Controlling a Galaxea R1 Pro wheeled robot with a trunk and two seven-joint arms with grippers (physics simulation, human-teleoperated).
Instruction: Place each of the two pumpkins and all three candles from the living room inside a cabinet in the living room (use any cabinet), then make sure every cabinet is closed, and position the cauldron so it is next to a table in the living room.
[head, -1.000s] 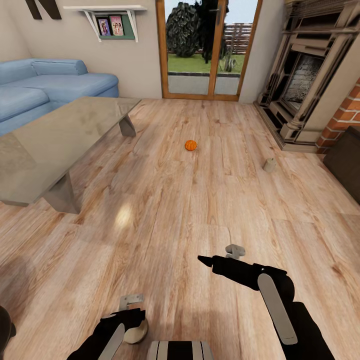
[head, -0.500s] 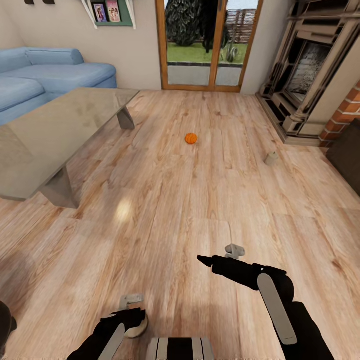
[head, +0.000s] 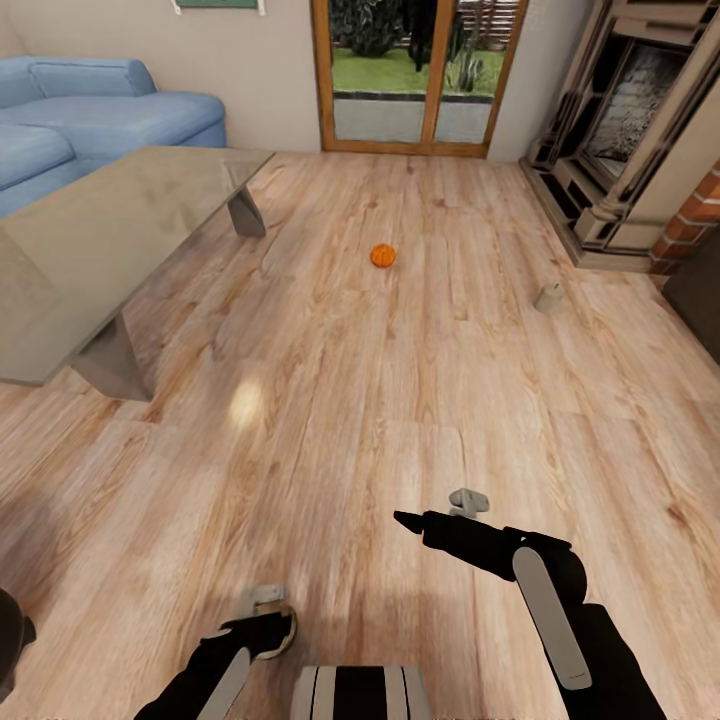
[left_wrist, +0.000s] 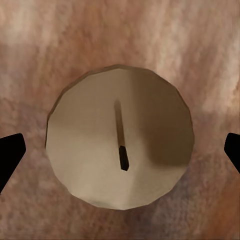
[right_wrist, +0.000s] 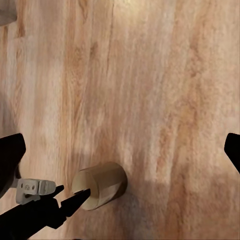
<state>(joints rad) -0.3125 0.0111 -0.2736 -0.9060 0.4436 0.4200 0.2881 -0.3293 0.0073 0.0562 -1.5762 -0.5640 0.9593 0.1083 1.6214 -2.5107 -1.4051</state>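
Left gripper (left_wrist: 120, 150) spread wide around a beige cylindrical wax candle (left_wrist: 119, 144); right gripper (right_wrist: 120, 150) apart, empty. Small orange ribbed pumpkin (head: 382, 256) on the wooden floor (head: 330, 400), near the grey glass-topped table (head: 110, 235).

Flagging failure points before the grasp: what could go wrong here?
The left gripper hangs open over a candle, fingers well clear; an off-centre close might tip it or send it rolling. The pumpkin and a second candle sit loose on the floor ahead; driving on could knock them.
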